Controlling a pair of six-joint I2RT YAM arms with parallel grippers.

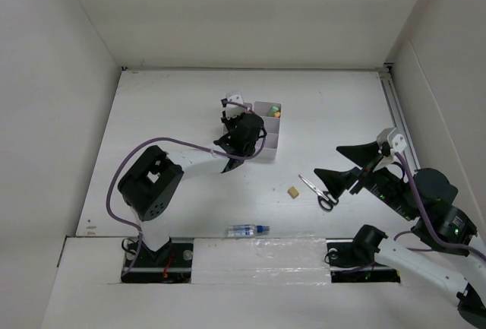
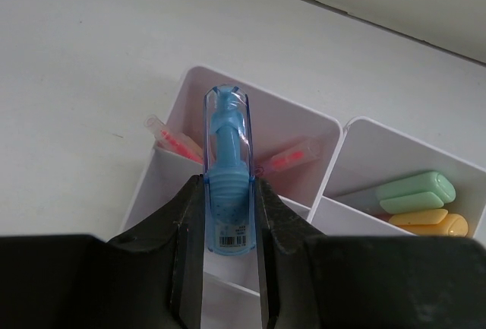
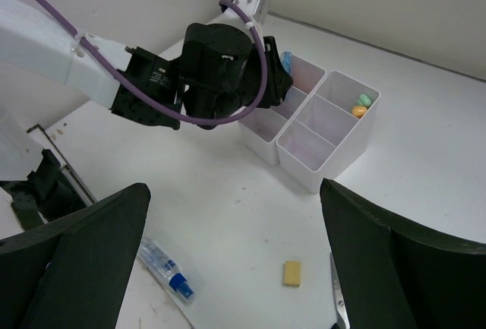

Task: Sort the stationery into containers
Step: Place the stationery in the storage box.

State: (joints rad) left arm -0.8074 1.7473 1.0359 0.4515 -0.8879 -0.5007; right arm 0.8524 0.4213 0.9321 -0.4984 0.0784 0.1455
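No words or numbers can be read. The translucent blue plastic tube [image 2: 228, 154], above the white plastic compartment organizer [image 2: 292, 125], bears a small white barcode sticker [image 2: 230, 232] at its near end, its print too fine to read

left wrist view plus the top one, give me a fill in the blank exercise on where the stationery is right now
1. The left end effector is shut on a small ___ tube.
2. In the organizer, the compartment below the tube holds ___ pens.
3. The right end effector stands ___ near the black-handled scissors.
4. The tan eraser lies outside the organizer, beside the ___.

Missing words: blue; pink; open; scissors
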